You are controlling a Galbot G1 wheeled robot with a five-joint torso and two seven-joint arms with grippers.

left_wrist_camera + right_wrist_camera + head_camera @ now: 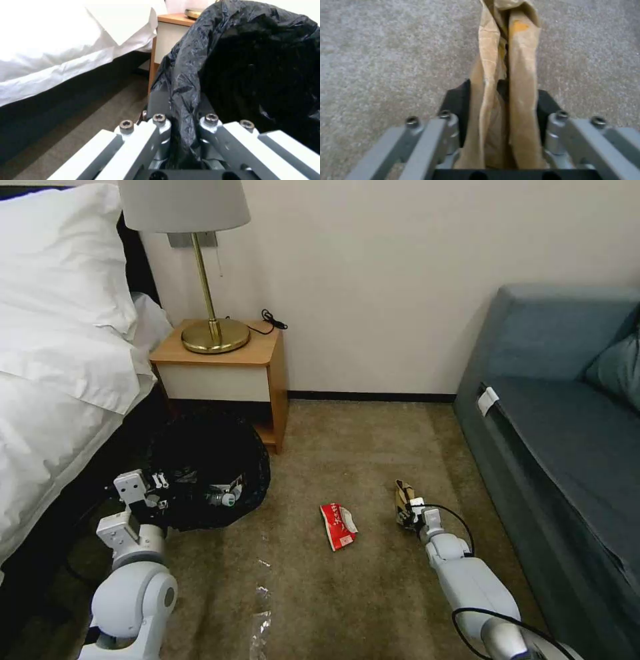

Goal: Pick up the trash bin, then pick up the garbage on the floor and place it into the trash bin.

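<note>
— Brown paper wrapper [501, 82] sits clamped in our right gripper [408, 508], low over the carpet [320, 593].
— Our left gripper [182, 135] pinches the trash bin [210, 467] rim beside the bed [53, 400]; a bottle [223, 495] lies inside. We judge the red packet [339, 525] remains.

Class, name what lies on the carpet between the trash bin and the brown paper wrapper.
The red packet, seen in the head view, between trash bin and brown paper wrapper.
</note>
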